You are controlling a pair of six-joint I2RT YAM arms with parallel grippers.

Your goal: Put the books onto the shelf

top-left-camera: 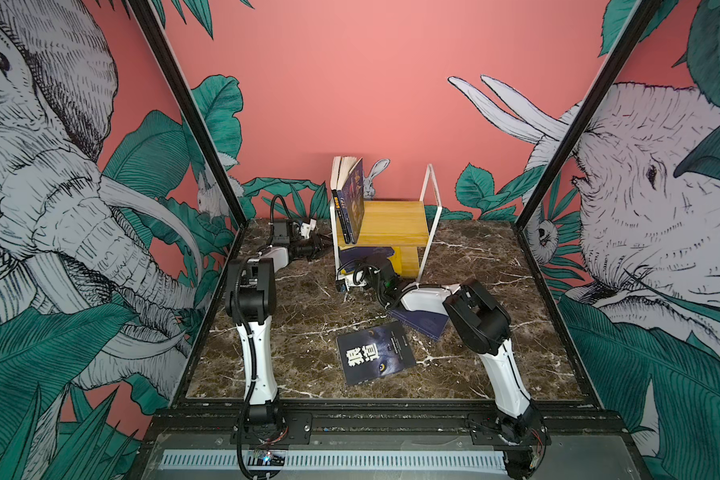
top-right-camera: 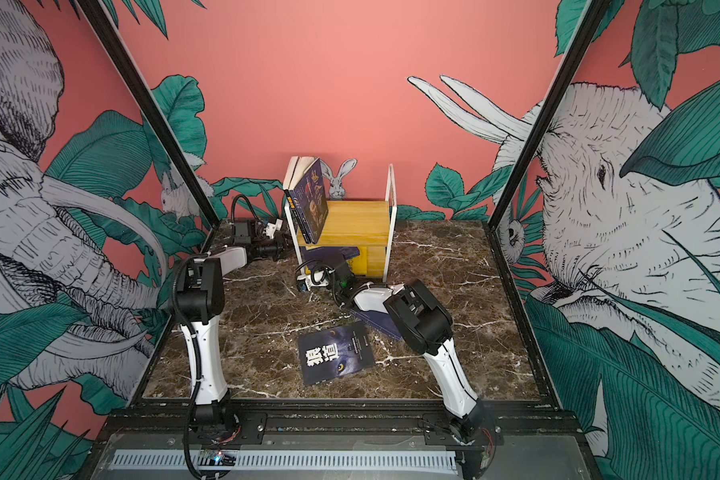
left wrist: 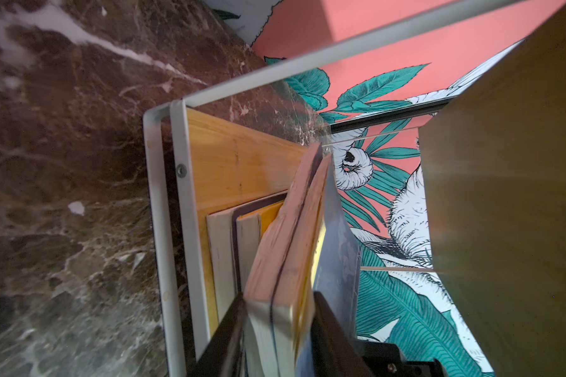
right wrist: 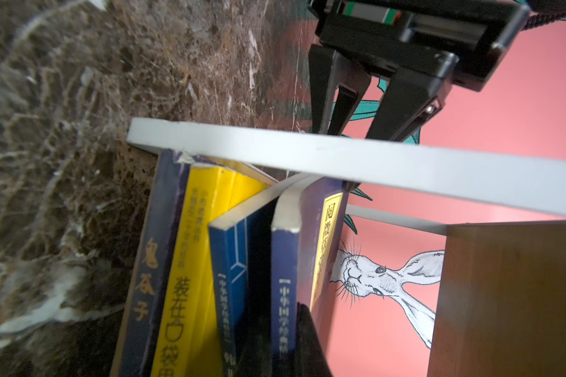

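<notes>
**Position.** The small two-tier shelf (top-left-camera: pixel 391 220), yellowish wooden boards in a thin white metal frame, stands on the dark brown marbled counter (top-left-camera: pixel 308 316). A stack of four thin paperback books (right wrist: pixel 190 267) lies flat on the shelf's lower board. The top two books (left wrist: pixel 285 254), both navy, sit askew on the navy and bright yellow ones beneath. Two more navy paperbacks (top-left-camera: pixel 352 208) lean at the left end of the shelf's upper board. Two are not yet shelved. A dark paperback with big white characters (top-left-camera: pixel 376 357) lies flat in front of the shelf, and a navy paperback (top-left-camera: pixel 427 324) lies nearer the shelf, partly under my right arm.

**Hands.** My left hand (left wrist: pixel 276 310) reaches in at the shelf's left end and pinches the top two books across their page edges. My right hand (right wrist: pixel 306 323) is at the shelf's front, its fingers apart, one on each side of the uppermost book's spine. I cannot tell whether it grips anything.

**Handling.** I judge these books light and limp, with glossy covers that slide on each other. Two held in one pinch may shear apart. The page edge gives and fans under pressure. The firmer hold is across the thickness close to the spine, with each book kept supported along its length.
</notes>
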